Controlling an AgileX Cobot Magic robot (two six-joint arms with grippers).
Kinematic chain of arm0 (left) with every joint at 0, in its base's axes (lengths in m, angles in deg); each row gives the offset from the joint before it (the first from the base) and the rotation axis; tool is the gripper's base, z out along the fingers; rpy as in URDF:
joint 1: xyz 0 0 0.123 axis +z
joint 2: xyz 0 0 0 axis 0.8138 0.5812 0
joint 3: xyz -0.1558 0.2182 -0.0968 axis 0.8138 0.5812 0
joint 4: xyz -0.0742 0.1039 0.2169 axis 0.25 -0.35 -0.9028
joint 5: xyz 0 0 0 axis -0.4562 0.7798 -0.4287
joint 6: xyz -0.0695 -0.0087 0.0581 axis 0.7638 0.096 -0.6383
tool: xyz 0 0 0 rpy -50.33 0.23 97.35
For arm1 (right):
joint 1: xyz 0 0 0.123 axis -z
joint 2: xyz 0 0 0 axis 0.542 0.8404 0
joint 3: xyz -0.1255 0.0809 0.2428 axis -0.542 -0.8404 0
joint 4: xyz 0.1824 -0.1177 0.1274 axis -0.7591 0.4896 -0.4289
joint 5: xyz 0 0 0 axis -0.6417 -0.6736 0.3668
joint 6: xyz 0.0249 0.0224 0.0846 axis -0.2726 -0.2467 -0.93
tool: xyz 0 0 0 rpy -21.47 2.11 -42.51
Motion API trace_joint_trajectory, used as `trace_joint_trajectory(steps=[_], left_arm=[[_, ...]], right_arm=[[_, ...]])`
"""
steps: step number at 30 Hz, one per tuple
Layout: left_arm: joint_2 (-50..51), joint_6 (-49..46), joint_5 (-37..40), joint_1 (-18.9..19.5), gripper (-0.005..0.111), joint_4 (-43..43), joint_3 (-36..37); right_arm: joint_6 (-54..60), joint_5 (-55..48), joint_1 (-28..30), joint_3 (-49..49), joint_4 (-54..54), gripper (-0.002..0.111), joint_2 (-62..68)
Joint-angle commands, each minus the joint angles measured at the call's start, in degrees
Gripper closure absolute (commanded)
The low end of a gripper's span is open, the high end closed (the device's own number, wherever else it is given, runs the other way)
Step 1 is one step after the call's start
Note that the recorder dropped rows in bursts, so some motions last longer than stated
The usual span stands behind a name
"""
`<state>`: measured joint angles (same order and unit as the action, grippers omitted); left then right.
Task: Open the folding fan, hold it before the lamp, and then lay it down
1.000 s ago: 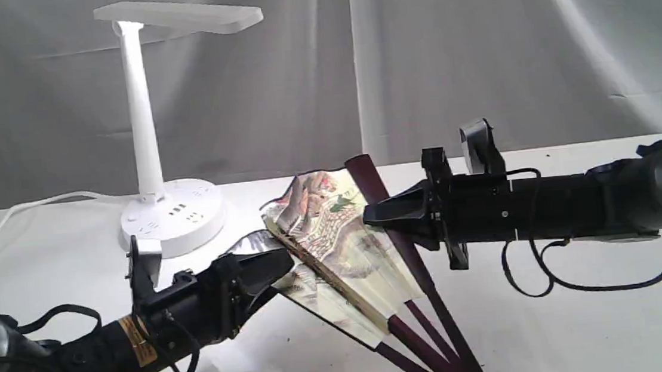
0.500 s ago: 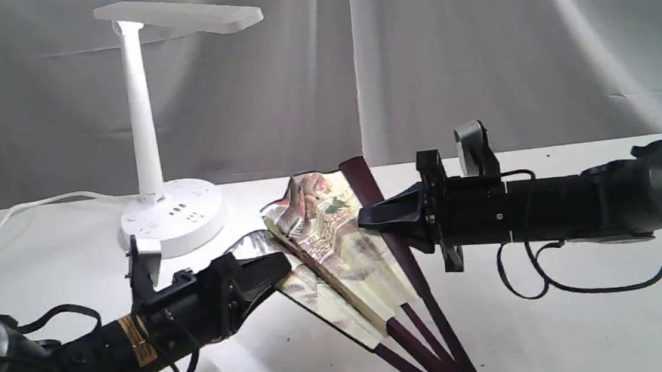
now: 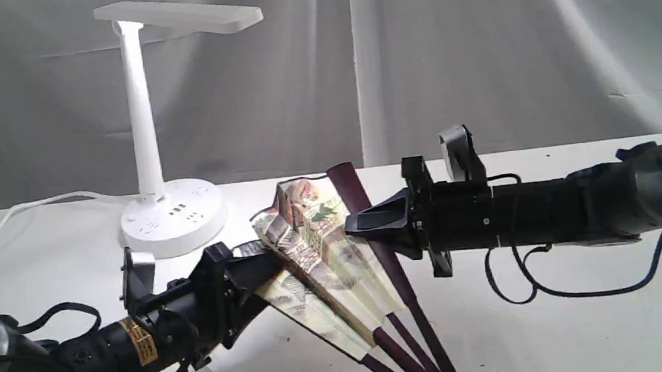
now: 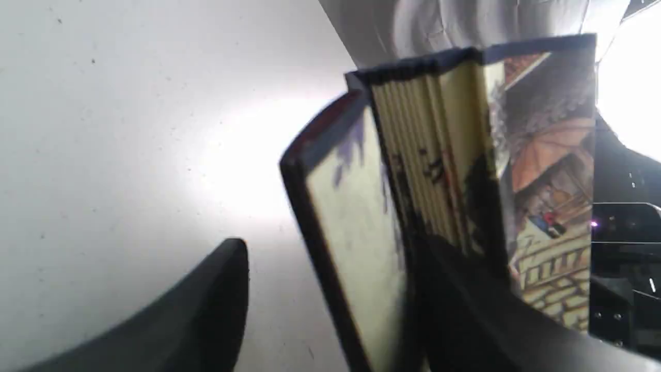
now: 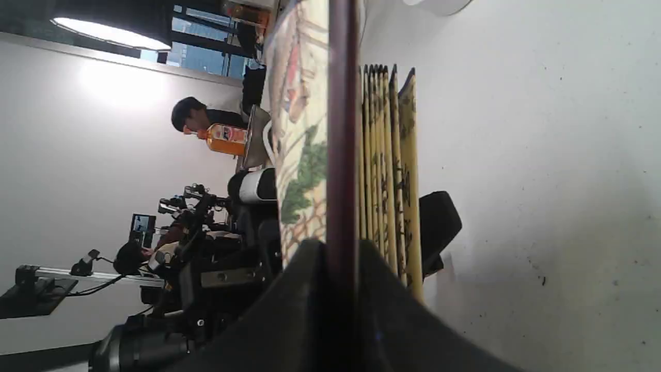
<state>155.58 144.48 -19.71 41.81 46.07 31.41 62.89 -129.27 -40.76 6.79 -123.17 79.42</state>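
The fan [image 3: 319, 253] slanted half-spread over the counter [image 3: 558, 322], tips toward the lamp [image 3: 143, 124]. The right hand [image 3: 353, 223] clamped its upper guard. The left hand [image 3: 273, 266], nearer the lower folds, straddled them, jaws apart.

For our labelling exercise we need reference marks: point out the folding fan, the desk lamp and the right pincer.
folding fan [image 3: 319, 253], exterior view, on its painted pleated leaf.
desk lamp [image 3: 144, 136], exterior view, on its slim white post.
right pincer [image 3: 353, 224], exterior view, at its closed tips on the fan's maroon guard.
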Motion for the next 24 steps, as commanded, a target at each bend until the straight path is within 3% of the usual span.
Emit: trace_joint_trajectory(steps=[1, 12, 24], left_arm=[[-0.3, 0.3, -0.3, 0.1, 0.057, 0.8, -0.2], [-0.3, 0.1, -0.6, 0.1, 0.062, 0.8, -0.2], [-0.3, 0.0, -0.6, 0.1, 0.103, 0.5, -0.2]], right_arm=[[0.1, -1.7, -0.1, 0.3, -0.7, 0.108, -0.6], [0.1, -1.7, -0.1, 0.3, -0.7, 0.108, -0.6], [0.3, -1.7, -0.1, 0.3, -0.7, 0.108, -0.6]])
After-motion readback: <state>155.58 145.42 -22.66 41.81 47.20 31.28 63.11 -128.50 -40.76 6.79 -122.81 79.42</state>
